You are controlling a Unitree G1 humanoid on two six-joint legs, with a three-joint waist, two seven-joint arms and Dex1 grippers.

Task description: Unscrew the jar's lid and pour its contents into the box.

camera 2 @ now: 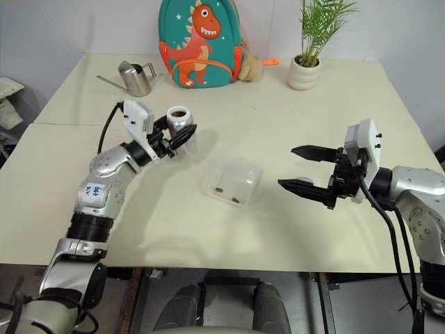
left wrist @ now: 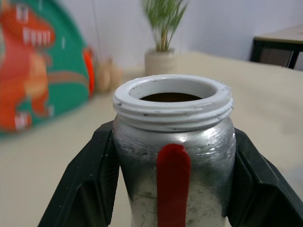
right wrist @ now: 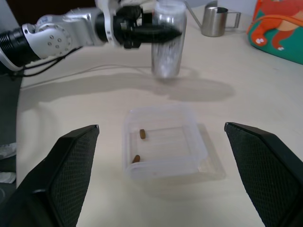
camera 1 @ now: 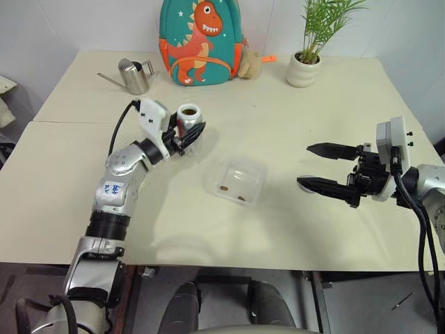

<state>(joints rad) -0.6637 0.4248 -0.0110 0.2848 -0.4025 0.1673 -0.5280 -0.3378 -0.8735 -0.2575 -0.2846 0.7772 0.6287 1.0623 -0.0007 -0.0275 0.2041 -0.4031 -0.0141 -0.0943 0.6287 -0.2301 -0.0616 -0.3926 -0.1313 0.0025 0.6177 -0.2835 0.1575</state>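
Left gripper [camera 1: 189,134] clamps the lidless silver cylindrical jar [camera 1: 188,120] upright beside the shallow transparent plastic box [camera 1: 237,179]; right gripper [camera 1: 321,167] hovers opposite, fingers spread wide.

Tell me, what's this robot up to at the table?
Its left gripper is shut on a small silver jar, held upright with the lid off. A shallow clear plastic box sits between the arms with a few brown pellets already in it. The right gripper hangs beside the box, jaws wide and holding nothing.
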